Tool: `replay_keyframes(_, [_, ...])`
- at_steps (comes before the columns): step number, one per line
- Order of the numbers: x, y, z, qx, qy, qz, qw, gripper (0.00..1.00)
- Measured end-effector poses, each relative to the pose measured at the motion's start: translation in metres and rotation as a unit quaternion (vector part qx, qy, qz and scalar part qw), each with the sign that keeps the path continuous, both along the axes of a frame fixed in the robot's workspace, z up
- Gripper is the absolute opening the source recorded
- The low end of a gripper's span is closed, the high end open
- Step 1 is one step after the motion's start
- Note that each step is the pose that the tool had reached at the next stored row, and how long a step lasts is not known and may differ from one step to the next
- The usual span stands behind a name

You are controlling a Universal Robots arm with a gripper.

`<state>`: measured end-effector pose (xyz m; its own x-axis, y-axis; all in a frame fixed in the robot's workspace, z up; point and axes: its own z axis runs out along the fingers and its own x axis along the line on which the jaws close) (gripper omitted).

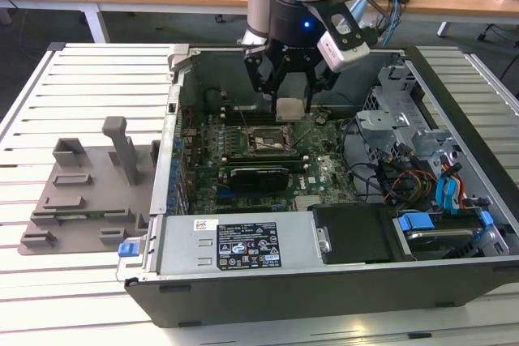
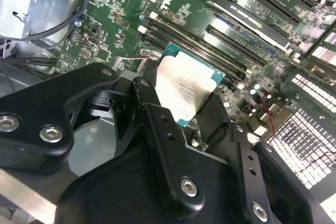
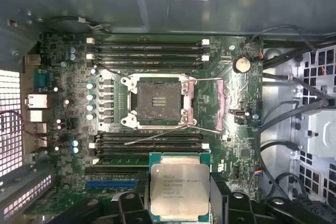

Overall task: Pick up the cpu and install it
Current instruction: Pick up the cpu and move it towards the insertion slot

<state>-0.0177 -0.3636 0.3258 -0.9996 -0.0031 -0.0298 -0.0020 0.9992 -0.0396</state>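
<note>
We have the cpu (image 3: 179, 186) clamped in our gripper (image 1: 293, 96) above the motherboard (image 3: 233, 150), near the open, empty socket (image 3: 159, 100): picked up, not yet installed.

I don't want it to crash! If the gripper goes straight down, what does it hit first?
The gripper's cpu would probably meet the memory slots beside the socket; depth is unclear.

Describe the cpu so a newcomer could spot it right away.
Inside the open case, over the green motherboard, the black gripper holds the cpu. It is the shiny silver square with a thin green rim; the nearby socket is dark and empty.
</note>
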Motion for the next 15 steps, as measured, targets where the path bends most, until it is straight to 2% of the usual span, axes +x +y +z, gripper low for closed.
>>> replay_keyframes(3, [0.0028,0.0003,-0.0013,-0.0002,0.0000,0.000,1.0000,0.55])
replay_keyframes(15, [0.0036,0.0003,-0.0015,0.0000,0.0000,0.000,1.0000,0.55])
